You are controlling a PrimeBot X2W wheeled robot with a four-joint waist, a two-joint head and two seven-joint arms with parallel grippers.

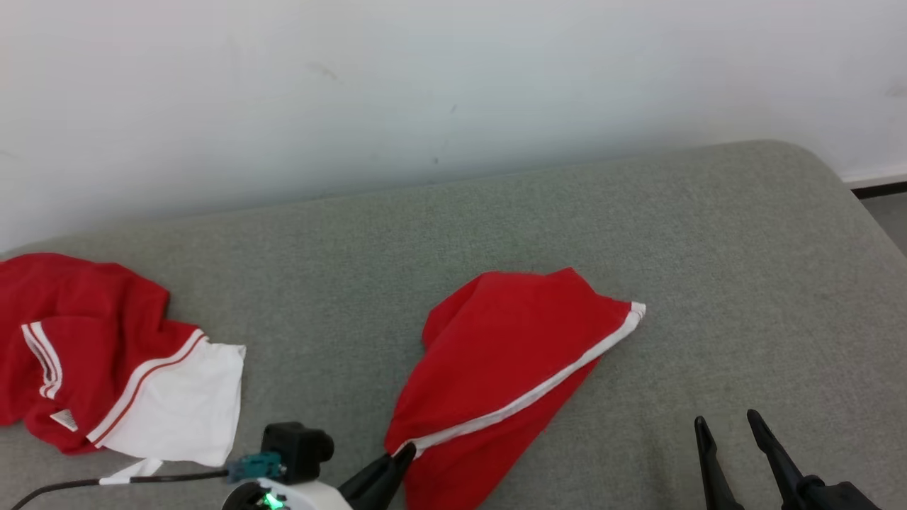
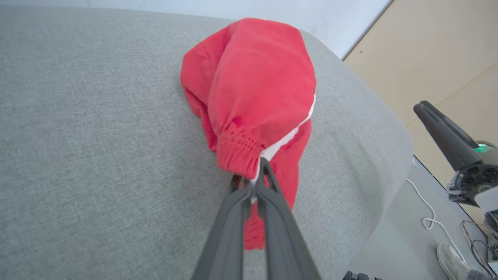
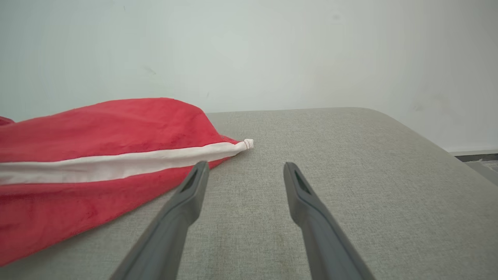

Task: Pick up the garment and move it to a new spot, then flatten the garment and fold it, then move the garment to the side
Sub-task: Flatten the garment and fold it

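Pinching the elastic waistband of the red shorts (image 1: 506, 354) with the left gripper (image 1: 405, 453); holding the right gripper (image 1: 726, 418) spread near the striped hem. Lying crumpled mid grey cushion (image 1: 708, 234). Probably light, limp, quick to bunch: best gripped at waistband corners

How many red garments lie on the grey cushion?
2. The red-and-white garment lies crumpled far left; the red striped garment sits in the middle, pinched by the left gripper.
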